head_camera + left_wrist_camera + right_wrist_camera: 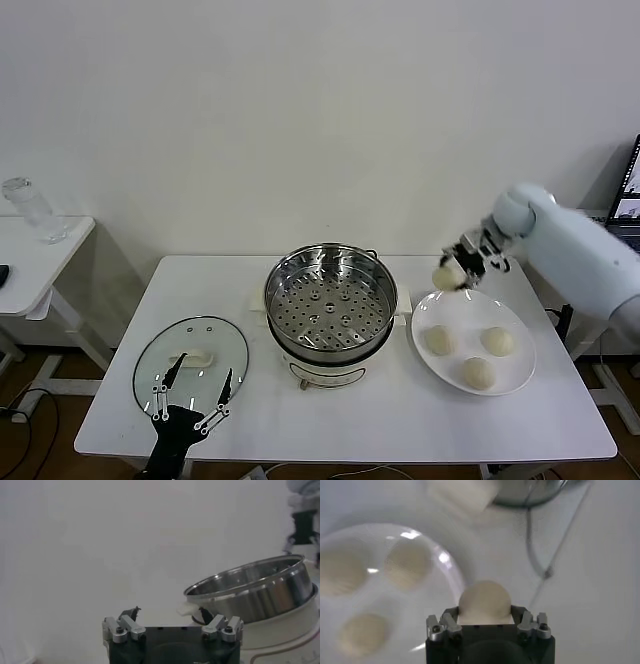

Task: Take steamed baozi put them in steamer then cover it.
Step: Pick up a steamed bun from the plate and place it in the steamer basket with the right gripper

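Observation:
My right gripper (453,272) is shut on one cream-white baozi (447,276), held well above the far left rim of the white plate (519,346); the wrist view shows that baozi (484,602) between the fingers. Three more baozi (439,340) (497,340) (479,372) lie on the plate. The shiny steamer (331,298) stands uncovered and empty at the table's middle, on its white base. The glass cover (190,360) with its white handle lies flat at the front left. My left gripper (192,404) is open, high over the cover's near edge.
A side table (40,255) with a clear jar (32,209) stands at the far left. A laptop (628,195) sits at the right edge. A grey cable (540,555) runs from the steamer to the table's back edge.

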Robot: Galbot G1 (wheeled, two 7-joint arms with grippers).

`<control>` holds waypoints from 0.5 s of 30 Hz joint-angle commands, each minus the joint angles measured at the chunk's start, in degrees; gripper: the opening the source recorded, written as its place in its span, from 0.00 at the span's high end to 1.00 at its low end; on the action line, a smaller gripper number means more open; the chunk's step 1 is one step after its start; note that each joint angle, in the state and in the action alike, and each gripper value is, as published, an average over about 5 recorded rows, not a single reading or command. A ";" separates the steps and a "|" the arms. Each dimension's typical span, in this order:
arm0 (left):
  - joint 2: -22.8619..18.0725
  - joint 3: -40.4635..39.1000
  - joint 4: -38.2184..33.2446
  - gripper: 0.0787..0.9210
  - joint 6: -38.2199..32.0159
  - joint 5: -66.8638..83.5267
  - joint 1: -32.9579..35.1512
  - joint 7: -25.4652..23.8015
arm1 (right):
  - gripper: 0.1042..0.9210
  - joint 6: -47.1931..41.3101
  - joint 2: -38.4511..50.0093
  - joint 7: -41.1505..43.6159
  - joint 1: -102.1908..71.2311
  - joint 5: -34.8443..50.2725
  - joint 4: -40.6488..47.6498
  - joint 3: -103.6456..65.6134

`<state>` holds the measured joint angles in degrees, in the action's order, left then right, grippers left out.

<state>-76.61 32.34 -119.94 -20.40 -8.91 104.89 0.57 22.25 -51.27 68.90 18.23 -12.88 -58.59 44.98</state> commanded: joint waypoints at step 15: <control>-0.55 0.12 -0.36 0.12 -0.99 -0.01 0.24 0.06 | 0.25 12.53 -18.45 0.14 6.72 -7.12 -9.42 12.77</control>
<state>-77.05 32.31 -120.20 -21.26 -8.97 105.22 0.56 32.02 -62.60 69.16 26.61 -15.76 -68.55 54.37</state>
